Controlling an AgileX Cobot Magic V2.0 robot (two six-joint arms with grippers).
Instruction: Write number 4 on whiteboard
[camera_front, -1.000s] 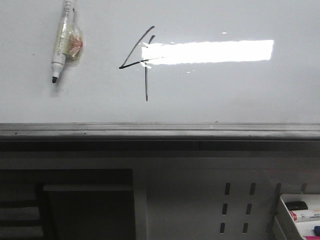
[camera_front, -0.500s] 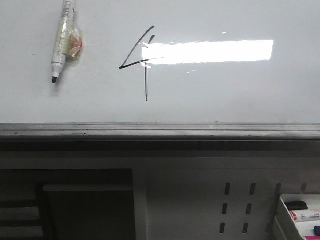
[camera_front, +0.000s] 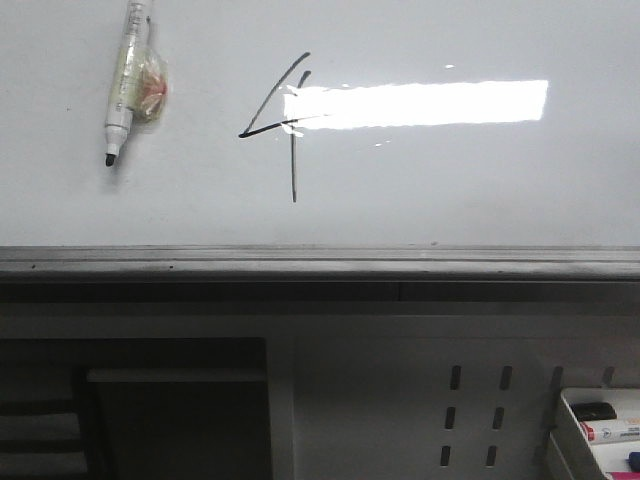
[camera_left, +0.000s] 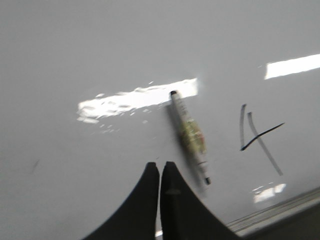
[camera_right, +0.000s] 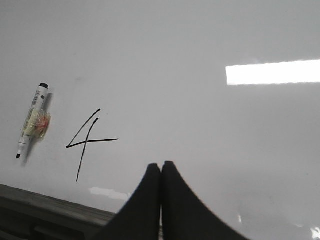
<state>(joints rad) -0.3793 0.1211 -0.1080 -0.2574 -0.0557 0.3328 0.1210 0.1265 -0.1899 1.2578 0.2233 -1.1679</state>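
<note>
I see the number 4 (camera_front: 282, 122) drawn on the whiteboard (camera_front: 450, 190), a marker (camera_front: 124, 82) stuck left of it. My left hand (camera_left: 160, 167) and right hand (camera_right: 160, 167) are both pressed together, empty.

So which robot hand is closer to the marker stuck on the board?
Left. Its end effector sits just beside the white black-tipped marker; the right end effector is past the 4.

Open whiteboard (camera_front: 450, 190) right of the number 4 (camera_front: 285, 120); only a marker (camera_front: 125, 75) stuck left of it.
</note>
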